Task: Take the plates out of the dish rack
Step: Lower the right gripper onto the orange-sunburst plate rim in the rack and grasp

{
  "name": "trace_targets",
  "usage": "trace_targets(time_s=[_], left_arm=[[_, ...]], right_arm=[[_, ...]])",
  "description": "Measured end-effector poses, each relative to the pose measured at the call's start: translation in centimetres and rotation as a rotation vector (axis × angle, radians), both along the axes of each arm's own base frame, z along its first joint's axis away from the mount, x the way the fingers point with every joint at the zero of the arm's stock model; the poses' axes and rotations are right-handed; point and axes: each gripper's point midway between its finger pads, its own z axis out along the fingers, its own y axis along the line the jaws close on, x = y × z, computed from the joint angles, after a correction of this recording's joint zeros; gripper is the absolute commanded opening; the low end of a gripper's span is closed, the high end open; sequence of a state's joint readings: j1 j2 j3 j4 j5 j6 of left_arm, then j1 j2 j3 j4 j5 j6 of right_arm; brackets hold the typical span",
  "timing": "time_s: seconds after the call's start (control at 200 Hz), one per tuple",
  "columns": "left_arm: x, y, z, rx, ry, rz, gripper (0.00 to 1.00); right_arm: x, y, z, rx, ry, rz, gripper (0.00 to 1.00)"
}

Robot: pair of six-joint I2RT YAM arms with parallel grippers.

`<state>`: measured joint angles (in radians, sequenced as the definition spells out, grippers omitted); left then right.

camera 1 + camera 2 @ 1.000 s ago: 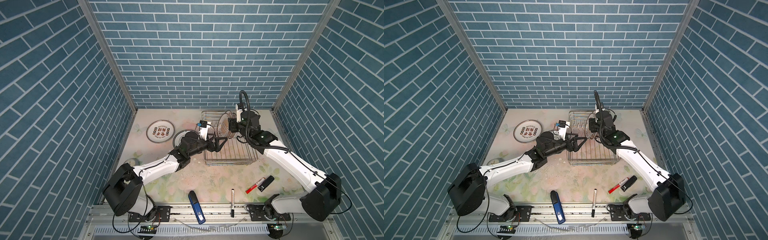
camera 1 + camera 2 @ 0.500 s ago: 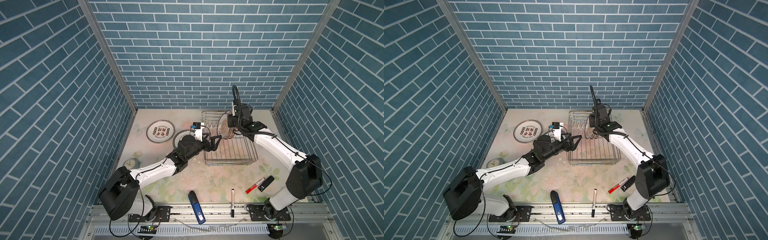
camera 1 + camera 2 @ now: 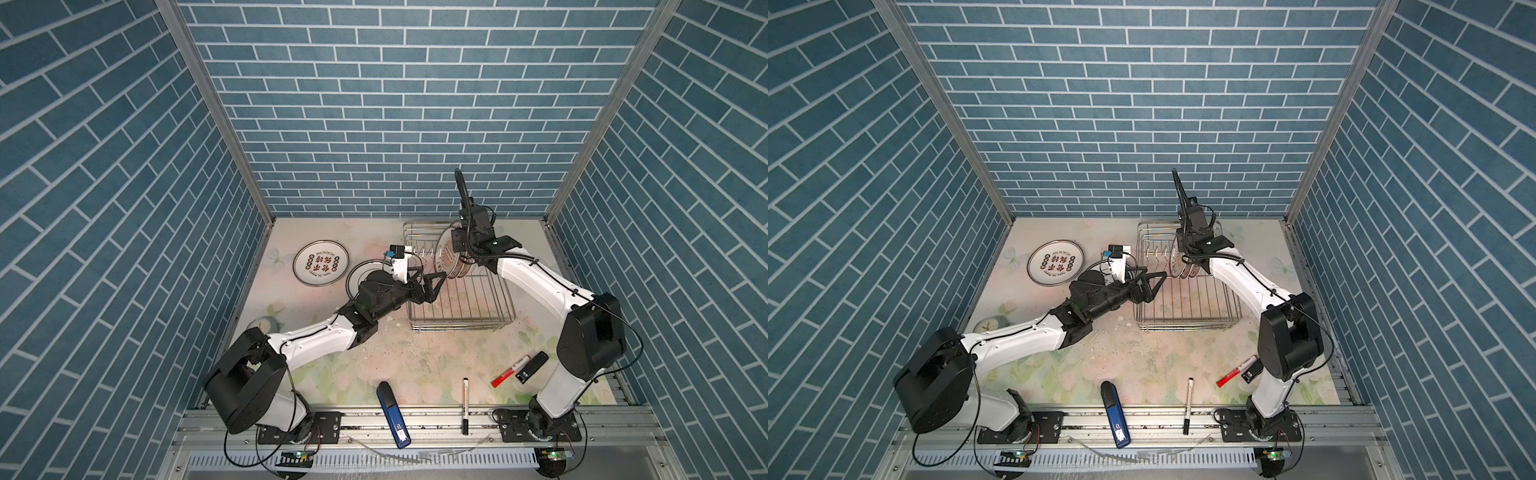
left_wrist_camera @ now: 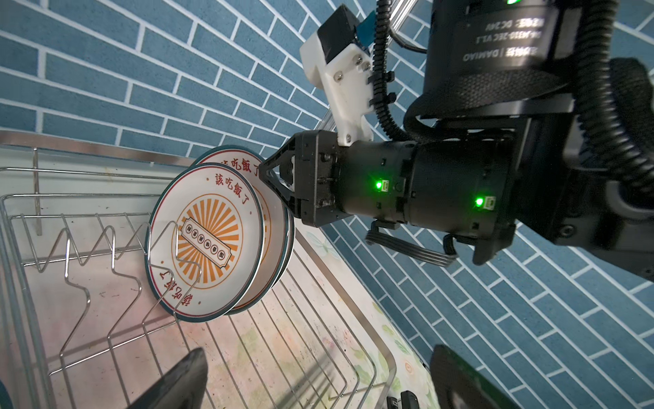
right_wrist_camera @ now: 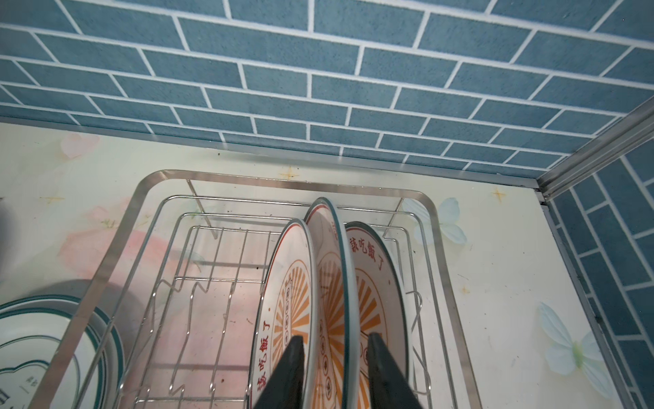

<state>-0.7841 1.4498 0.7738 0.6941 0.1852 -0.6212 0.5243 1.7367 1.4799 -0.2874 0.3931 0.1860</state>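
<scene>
Three sunburst plates (image 5: 329, 269) stand upright at the right end of the dish rack (image 5: 283, 179), seen in both top views (image 3: 449, 259) (image 3: 1179, 266). My right gripper (image 5: 334, 336) comes down from above and straddles the rims of the left and middle plates. The left plate's rim is between one finger (image 5: 286, 371) and the middle plate, and a narrow gap shows at the other. My left gripper (image 4: 318, 386) hangs wide open over the rack's (image 3: 461, 322) left side (image 3: 432, 282), holding nothing. A red-character plate (image 3: 321, 264) lies flat on the table to the left. Another plate (image 5: 42, 340) lies beside the rack under my left arm.
A small clock (image 3: 262, 324) lies by the left wall. Near the front edge are a blue device (image 3: 392, 415), a black pen (image 3: 465, 399), a red marker (image 3: 511, 370) and a small black object (image 3: 532, 365). Tiled walls close in three sides.
My right arm swung back over the rack's far end and its jaws narrowed around the left and middle plates. My left gripper edged toward the rack and stayed open.
</scene>
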Motion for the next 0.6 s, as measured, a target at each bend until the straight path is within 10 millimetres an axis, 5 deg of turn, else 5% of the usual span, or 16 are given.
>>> trace_targets(time_s=[0.6], left_arm=[[-0.2,-0.9,-0.9,-0.008,0.022,-0.039,1.0]], right_arm=[[2.0,-0.2,-2.1,-0.076,0.031,-0.063,0.22]])
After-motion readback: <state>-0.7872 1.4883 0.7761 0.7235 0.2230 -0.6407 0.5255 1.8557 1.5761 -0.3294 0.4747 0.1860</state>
